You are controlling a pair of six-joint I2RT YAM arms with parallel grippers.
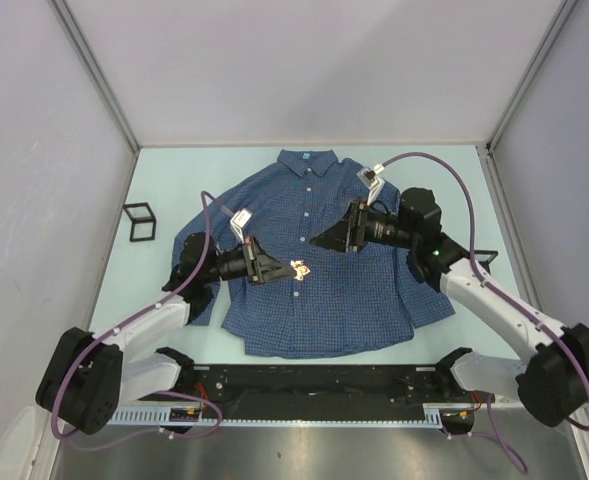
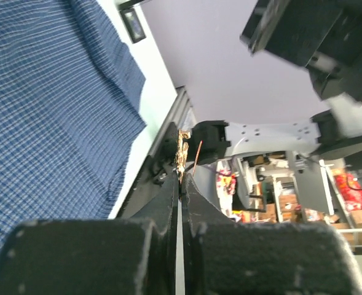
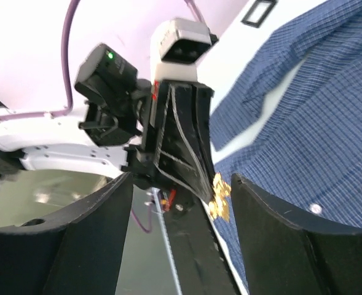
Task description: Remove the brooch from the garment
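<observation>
Noting one pale surface (image 1: 154,170), then one garment (image 1: 354,300) spread flat across it, blue fine check, collar toward top of frame. Soft and limp by the look; likely to lift and drag with anything pinned into it.

Counting two hands, both over the shirt front at mid-frame of the top view. Left hand (image 1: 288,268) pinched fully closed on the brooch (image 1: 299,267). Right hand (image 1: 319,240) spread wide, holding nothing, hovering just up and right of the left one.

Logging one black wire frame (image 1: 139,222), upper left of top view, well apart from the shirt.

Counting one brooch, tiny yellow-gold flower, gripped at the left fingertips. Viewed from the left wrist against the room beyond, apart from the cloth, so judged already free of it; pin side hidden. Probably light, stiff, slippery, with thin petals easy to bend and easy to drop. Best taken edge-on across the flower, as now, with a firm pinch and no twisting.
</observation>
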